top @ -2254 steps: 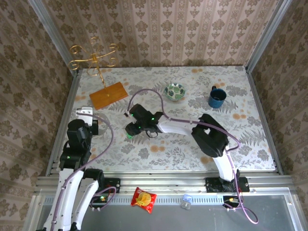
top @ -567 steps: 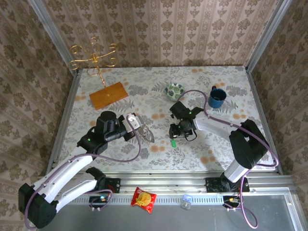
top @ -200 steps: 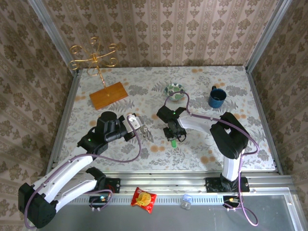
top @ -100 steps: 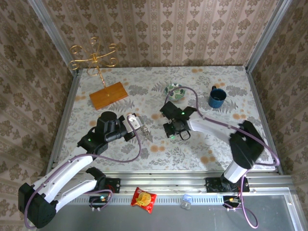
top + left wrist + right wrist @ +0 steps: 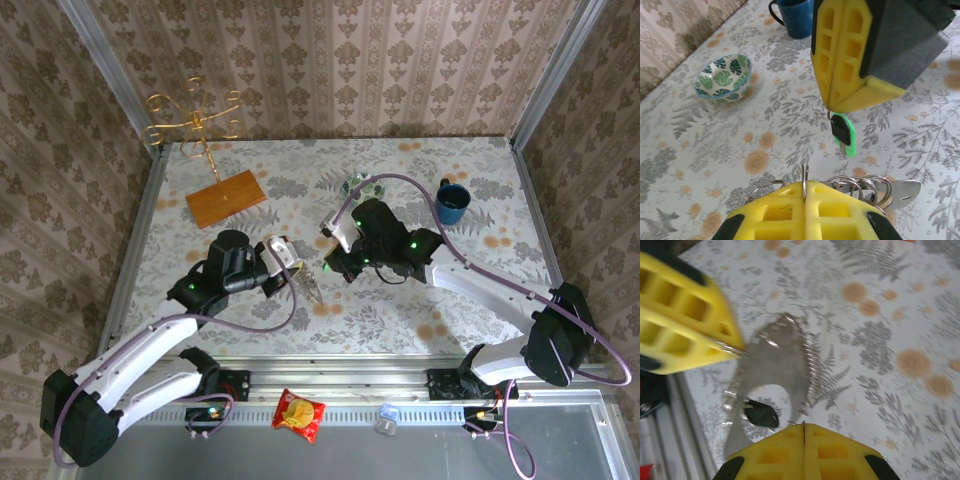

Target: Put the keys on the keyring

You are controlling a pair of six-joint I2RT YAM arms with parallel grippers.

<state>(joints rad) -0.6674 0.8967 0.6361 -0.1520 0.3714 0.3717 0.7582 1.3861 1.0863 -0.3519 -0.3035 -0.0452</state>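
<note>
Hanging blade-down from the clamped right hand (image 5: 832, 111), green key (image 5: 842, 135) sits just right of and above the keyring (image 5: 862, 184) pinched in the closed left hand (image 5: 805, 182), not yet touching.

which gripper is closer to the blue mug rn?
Right. The right gripper is left of the blue mug, near mid-table; the left gripper sits just beyond it, farther left.

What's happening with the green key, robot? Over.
Left gripper: jaws shut on silver wire keyring. Right gripper: jaws shut on small green-headed key, hanging near the ring, not touching. Nothing between them.
</note>
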